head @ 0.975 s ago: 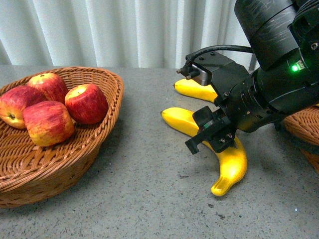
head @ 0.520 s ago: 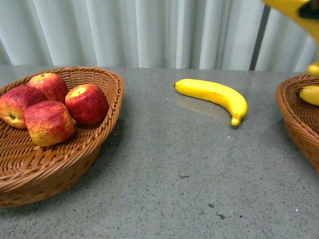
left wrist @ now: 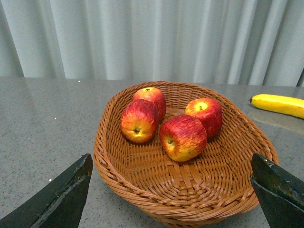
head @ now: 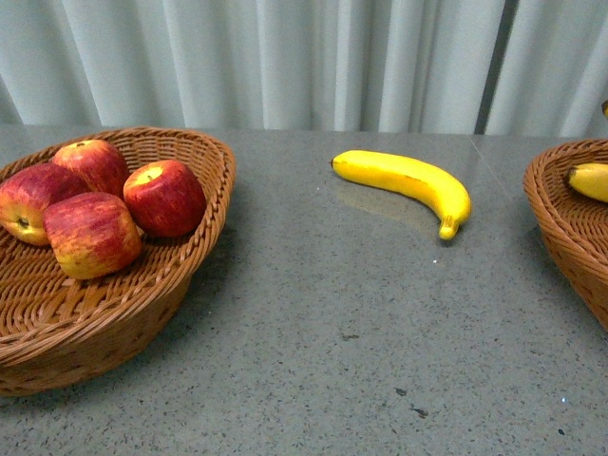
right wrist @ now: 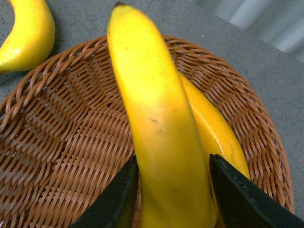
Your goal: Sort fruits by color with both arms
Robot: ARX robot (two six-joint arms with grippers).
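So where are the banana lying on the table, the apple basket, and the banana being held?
table banana [head: 404,177]: front view, middle of its body.
apple basket [head: 104,328]: front view, outer wall.
held banana [right wrist: 156,123]: right wrist view, middle of its peel.

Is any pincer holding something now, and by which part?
The right pincer holds a banana across its thick body, far from the dark tip in view. The left pincer is open and empty.

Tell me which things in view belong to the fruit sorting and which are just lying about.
Job:
four apples in the left basket
loose banana on the table
banana in the right gripper, over the right basket
second banana lying in that basket
open left gripper

Not the job:
curtain
table
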